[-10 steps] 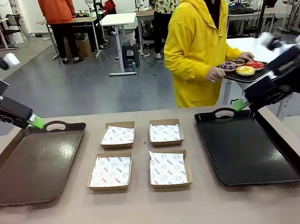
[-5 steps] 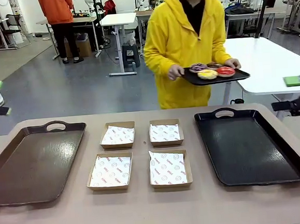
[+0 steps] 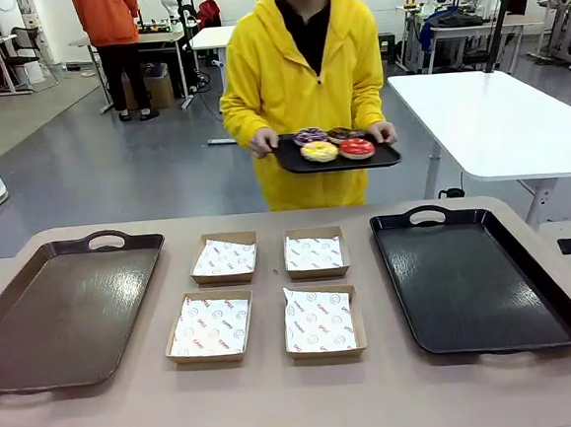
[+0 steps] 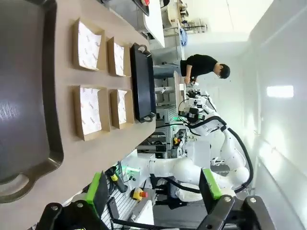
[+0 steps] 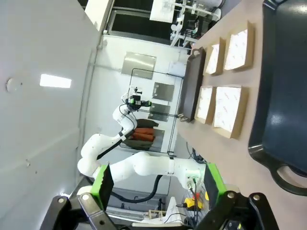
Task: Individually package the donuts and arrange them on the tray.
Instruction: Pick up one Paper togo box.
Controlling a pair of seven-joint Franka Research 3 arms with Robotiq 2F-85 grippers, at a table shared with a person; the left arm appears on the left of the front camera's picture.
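Beyond the table [image 3: 281,402], the donuts [image 3: 332,145] sit well apart from the fingers [image 4: 98,191].

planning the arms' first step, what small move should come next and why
Probably hold both arms back and wait. The donuts sit on a small tray in the person's hands, held up at the far side of the table, so they look out of reach. The left tool and right tool are open, and the four boxes hold only paper.
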